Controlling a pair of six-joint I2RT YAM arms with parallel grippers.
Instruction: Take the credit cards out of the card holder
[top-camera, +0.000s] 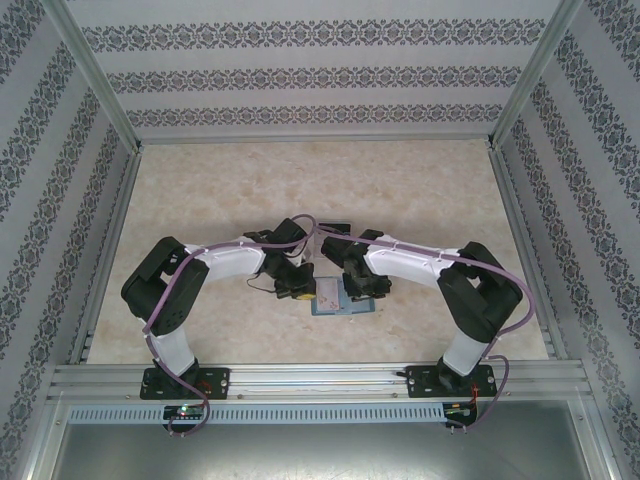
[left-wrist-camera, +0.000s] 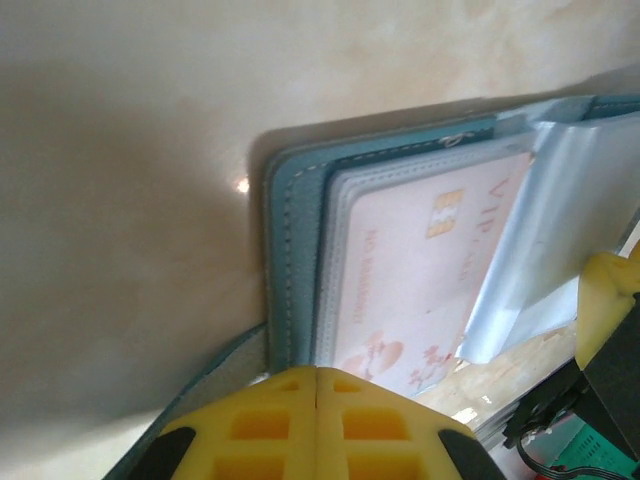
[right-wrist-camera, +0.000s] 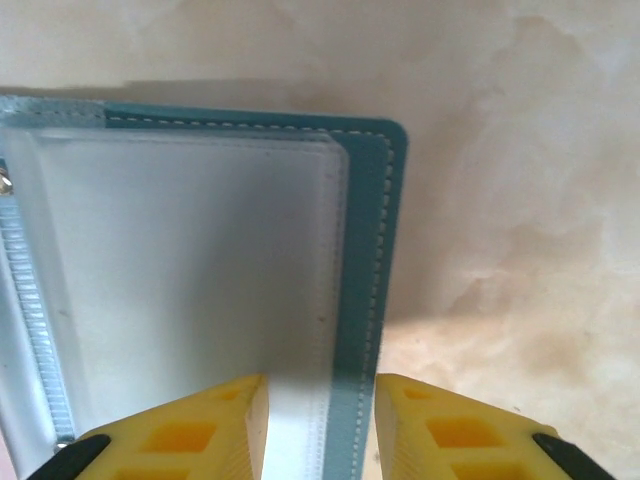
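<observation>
Two hands meet over the middle of the surface (top-camera: 200, 190). The left hand (left-wrist-camera: 317, 425) has its yellow fingers pressed together, with no gap along the seam and nothing seen between them. It sits at the left side of the card holder (left-wrist-camera: 290, 250), just over the stitched border of the teal cover. The right hand (right-wrist-camera: 320, 430) has its fingers apart. The gap between them frames the opposite cover edge: teal border, white stitching and the seam of a clear sleeve (right-wrist-camera: 190, 260). Whether either fingertip touches the cover I cannot tell.

Between the hands, the card holder lies open on the surface. A pinkish-white credit card (left-wrist-camera: 400, 280) with a gold chip sits inside a sleeve, its long edge parallel to the cover edge and set in from the stitching. A translucent sleeve leaf (left-wrist-camera: 560, 220) is lifted and curls over the card's far end, next to a yellow finger of the right hand.

Past the cover's rounded right corner, the surface is bare to the right and on the far side. From above, the holder lies near the middle, a little toward the arm bases. The far half is open up to the patterned back wall (top-camera: 320, 80). Both elbows bow outward, near the aluminium side rails (top-camera: 108, 262), while the hands are well apart from them.
</observation>
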